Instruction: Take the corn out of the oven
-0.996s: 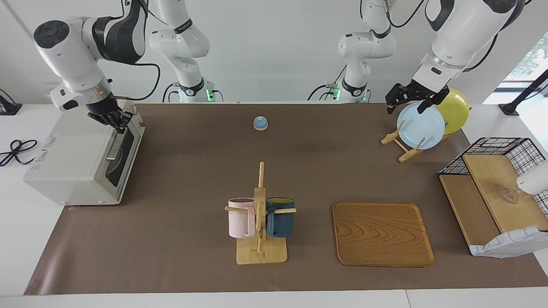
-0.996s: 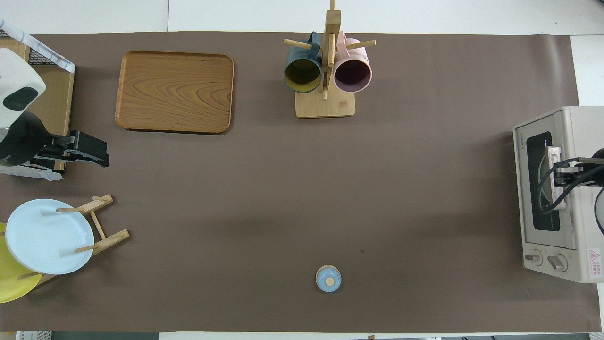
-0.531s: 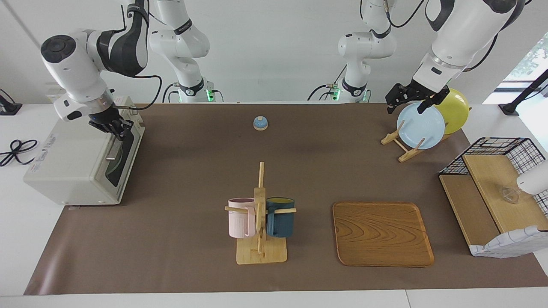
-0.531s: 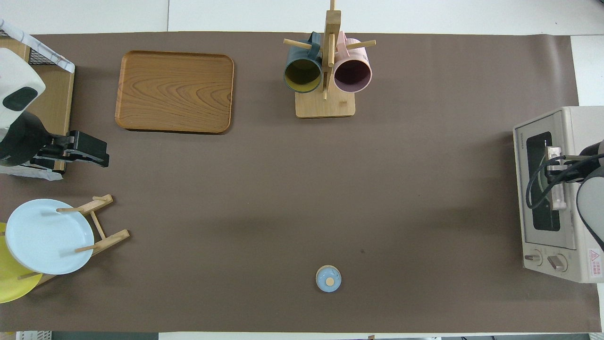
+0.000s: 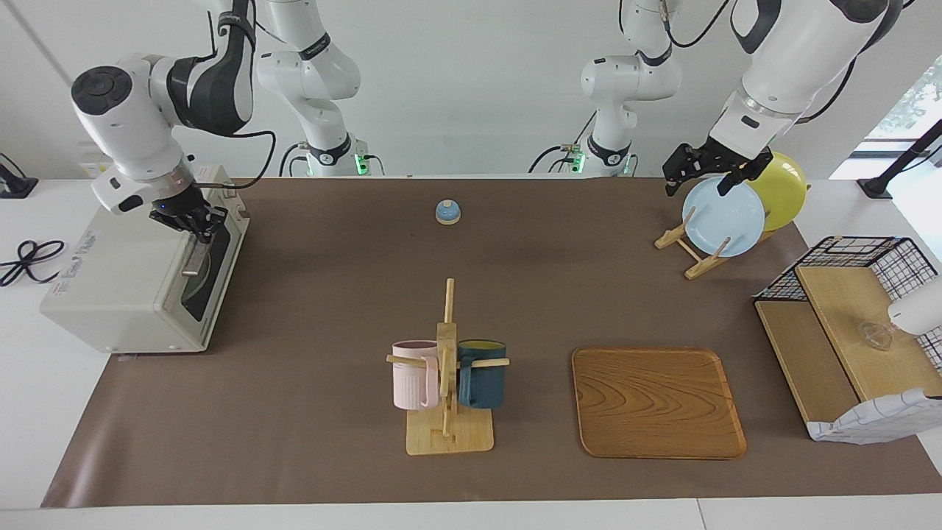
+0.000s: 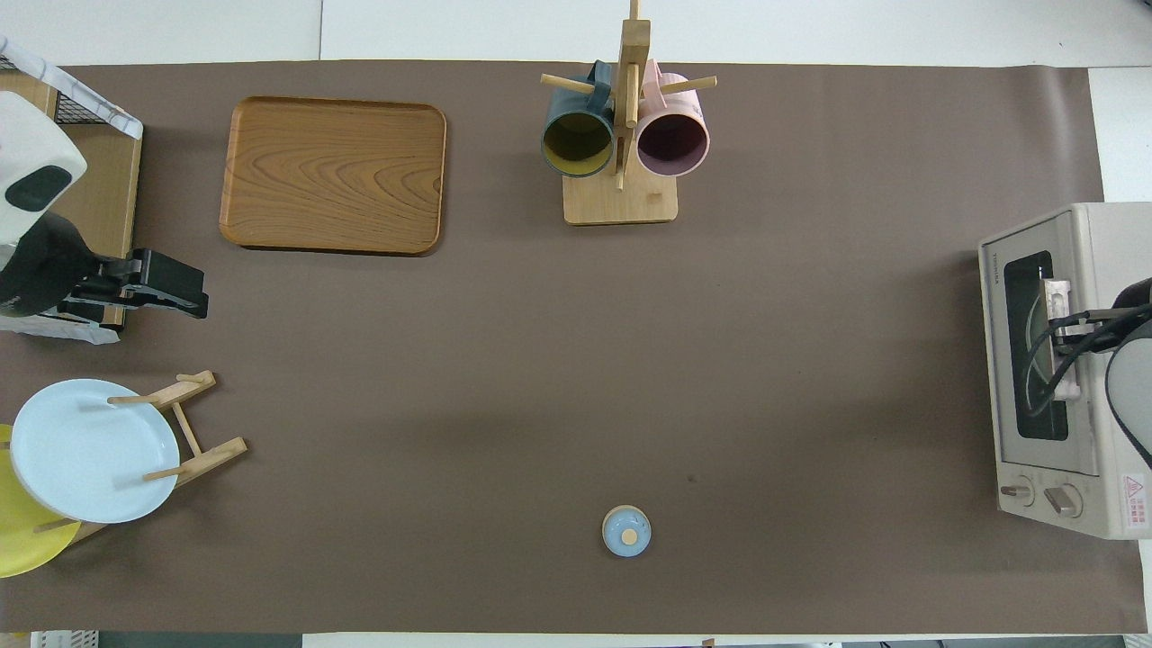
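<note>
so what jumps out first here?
The off-white oven at the right arm's end of the table, door shut, with the right hand closed at its bar handle. Then the mug tree mid-table beside a wooden tray.

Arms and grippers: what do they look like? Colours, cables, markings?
Both arms are glossy white with dark grey-black joint sections and round black end caps. Black cables run loosely along them. The right gripper and left gripper are black, boxy, with short black fingers. Green lights glow at the arm bases. No readable markings show.
</note>
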Controlling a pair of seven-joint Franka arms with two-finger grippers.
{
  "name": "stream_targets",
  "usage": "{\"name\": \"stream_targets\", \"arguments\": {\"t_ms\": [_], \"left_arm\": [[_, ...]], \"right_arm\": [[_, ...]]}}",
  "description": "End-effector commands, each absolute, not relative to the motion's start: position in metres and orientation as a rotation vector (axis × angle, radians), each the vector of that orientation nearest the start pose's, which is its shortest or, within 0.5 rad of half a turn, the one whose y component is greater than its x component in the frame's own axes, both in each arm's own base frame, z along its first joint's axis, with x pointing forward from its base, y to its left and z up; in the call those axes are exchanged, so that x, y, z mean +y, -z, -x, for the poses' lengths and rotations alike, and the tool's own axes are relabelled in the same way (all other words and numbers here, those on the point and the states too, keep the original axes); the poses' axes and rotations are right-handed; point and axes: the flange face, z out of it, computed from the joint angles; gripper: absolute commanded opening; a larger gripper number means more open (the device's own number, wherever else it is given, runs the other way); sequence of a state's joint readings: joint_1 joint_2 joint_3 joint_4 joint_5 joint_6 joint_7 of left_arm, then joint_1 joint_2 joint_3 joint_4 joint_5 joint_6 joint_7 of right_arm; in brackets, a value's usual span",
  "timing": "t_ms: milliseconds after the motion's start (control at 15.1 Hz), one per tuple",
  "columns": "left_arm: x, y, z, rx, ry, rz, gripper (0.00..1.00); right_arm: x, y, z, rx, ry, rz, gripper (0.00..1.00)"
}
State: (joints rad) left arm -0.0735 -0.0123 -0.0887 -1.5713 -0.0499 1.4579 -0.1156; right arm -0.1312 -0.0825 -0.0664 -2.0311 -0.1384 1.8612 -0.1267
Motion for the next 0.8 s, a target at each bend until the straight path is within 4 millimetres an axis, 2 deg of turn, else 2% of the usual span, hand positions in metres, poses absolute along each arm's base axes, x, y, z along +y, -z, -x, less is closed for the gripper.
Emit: {"name": "stream_targets", "arguments": {"t_ms": [0,133,332,531,730], "left_arm": [[-0.09,-0.625,-0.524,0.081,-0.172,3.152,1.0],[-0.09,-0.625,-0.524,0.081,-0.172,3.152,1.0],[-0.091,-0.625,-0.524,0.081,-0.17,3.152,1.0],[-0.091,-0.625,-0.524,0.081,-0.168,3.153,1.0],[-0.091,-0.624,-0.525,0.078,-0.165,3.153,1.0]], "right_arm": [[-0.12,-0.467,-0.505,0.007,-0.167,3.252,0.0],[-0.118,-0.465,-0.507,0.0,-0.154,3.253,0.0],[-0.11,-0.441,-0.509,-0.027,-0.111,3.254,0.0],[-0.087,-0.419,-0.516,-0.097,-0.08,3.252,0.0],[-0.072,-0.4,-0.528,-0.13,-0.055,3.243,0.0]]}}
